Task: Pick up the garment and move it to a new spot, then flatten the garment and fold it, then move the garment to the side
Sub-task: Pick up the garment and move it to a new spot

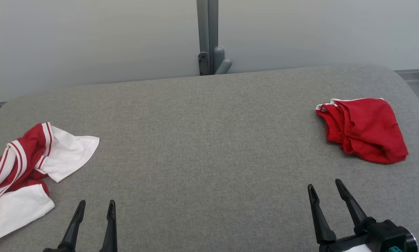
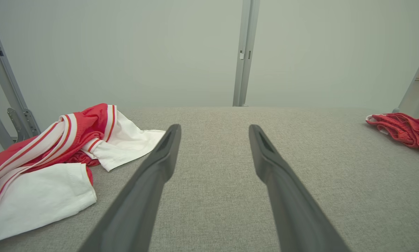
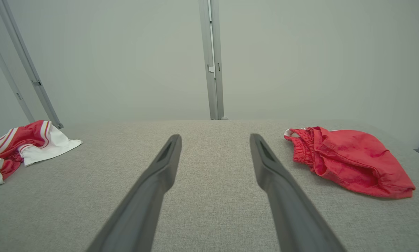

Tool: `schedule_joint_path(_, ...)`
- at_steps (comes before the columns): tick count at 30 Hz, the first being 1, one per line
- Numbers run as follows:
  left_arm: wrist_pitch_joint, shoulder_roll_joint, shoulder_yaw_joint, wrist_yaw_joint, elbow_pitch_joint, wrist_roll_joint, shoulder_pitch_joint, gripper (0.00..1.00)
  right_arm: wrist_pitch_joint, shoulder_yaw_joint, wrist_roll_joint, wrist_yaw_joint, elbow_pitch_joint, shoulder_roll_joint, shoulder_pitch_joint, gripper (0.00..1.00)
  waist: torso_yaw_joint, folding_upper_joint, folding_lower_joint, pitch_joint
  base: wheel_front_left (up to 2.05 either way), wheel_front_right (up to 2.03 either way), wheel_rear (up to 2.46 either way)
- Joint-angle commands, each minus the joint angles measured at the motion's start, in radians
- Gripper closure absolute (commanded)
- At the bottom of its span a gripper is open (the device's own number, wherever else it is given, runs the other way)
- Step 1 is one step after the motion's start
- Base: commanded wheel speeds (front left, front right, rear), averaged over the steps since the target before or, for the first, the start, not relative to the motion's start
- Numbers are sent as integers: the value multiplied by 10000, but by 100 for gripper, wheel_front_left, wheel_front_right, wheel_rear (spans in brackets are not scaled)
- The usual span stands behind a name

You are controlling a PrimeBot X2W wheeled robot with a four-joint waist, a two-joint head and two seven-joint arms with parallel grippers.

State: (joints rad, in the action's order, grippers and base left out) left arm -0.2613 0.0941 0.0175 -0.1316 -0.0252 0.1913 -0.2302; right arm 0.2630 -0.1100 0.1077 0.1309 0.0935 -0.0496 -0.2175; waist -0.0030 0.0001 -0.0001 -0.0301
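Note:
A crumpled red and white striped garment lies at the left edge of the grey padded table; it also appears in the left wrist view and the right wrist view. A folded red garment rests at the far right, seen too in the right wrist view and the left wrist view. My left gripper stands open near the front edge, just right of the striped garment, holding nothing. My right gripper is open and empty, in front of the red garment.
A grey post with a bracket stands behind the table against a pale wall. The table's rounded corners fall away at the far left and right. Bare grey fabric stretches between the two garments.

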Motion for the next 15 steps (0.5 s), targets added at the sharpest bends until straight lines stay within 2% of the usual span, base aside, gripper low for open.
schedule_joint_path(1,-26,89,6,14,22,-58,-106,0,37,38,-44,-5,44,-21,85,0,22,-1,1,-9,0,0,0)
schedule_joint_path(11,-26,197,176,14,131,-48,-106,0,36,160,343,-5,-165,-20,66,0,160,-1,1,28,0,0,0)
schedule_joint_path(15,-26,203,217,14,161,66,-17,0,37,-39,158,-5,-280,-18,217,0,344,-1,1,91,0,0,0)
